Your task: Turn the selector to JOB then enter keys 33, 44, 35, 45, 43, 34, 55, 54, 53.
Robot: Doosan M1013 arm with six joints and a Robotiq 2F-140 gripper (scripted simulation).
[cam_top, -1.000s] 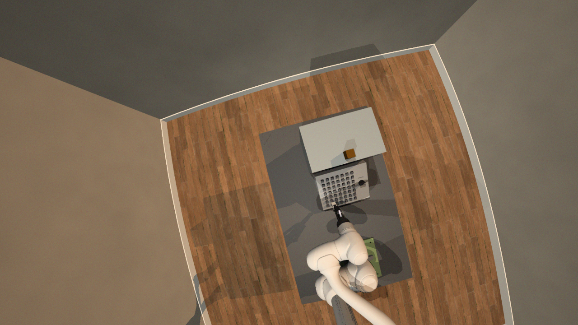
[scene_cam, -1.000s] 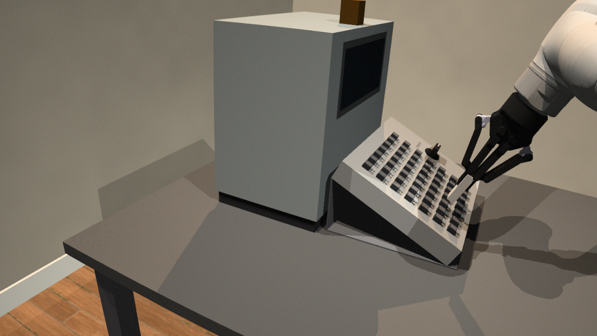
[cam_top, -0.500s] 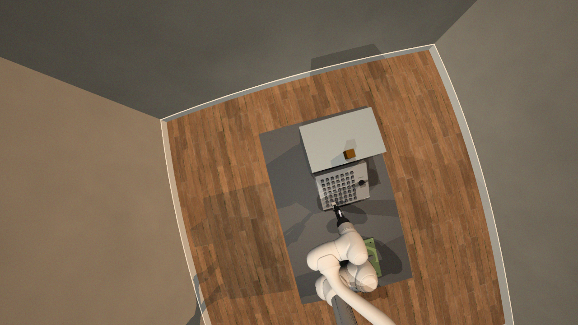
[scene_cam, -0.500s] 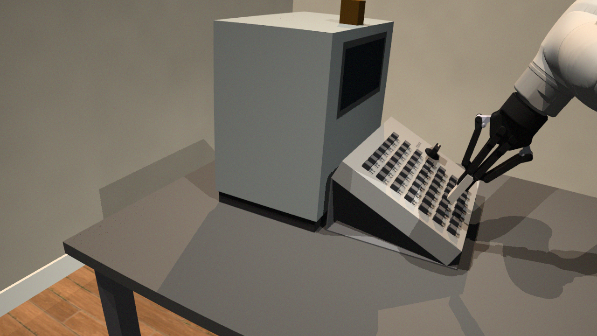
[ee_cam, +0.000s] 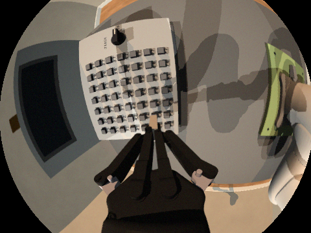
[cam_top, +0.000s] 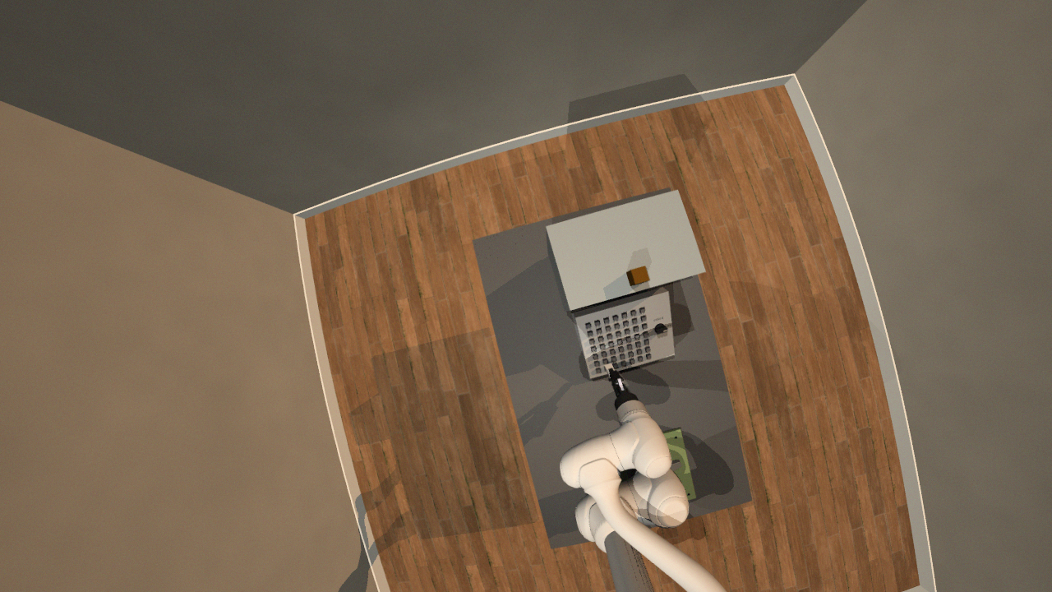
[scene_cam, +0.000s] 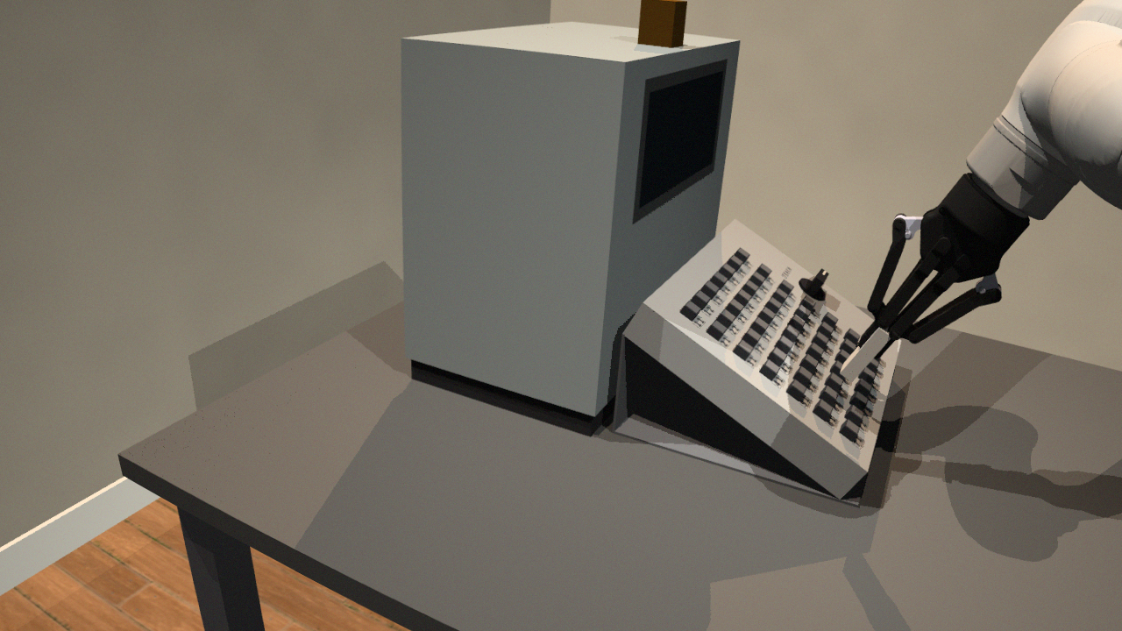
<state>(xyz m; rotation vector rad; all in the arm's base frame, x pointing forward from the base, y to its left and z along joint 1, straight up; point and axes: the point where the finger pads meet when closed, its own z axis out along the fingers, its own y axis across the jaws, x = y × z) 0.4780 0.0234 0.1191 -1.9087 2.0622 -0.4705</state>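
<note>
The sloped grey keypad (scene_cam: 772,345) with several rows of dark keys stands in front of the tall grey machine box (scene_cam: 549,211). No key is lit. The black selector knob (scene_cam: 815,284) sits at the keypad's upper right corner; in the wrist view it shows at the top left of the panel (ee_cam: 116,37). My gripper (scene_cam: 859,359) is shut and empty. Its pale fingertips point down at the keys near the keypad's front edge, in the second row from the front. In the wrist view the tips (ee_cam: 153,122) lie over that row. I cannot tell whether they touch a key.
A small brown block (scene_cam: 663,22) stands on top of the machine box. The machine has a dark screen (scene_cam: 678,141). A green base plate (cam_top: 680,464) lies under my arm's base on the grey table. Wooden floor and walls surround the table.
</note>
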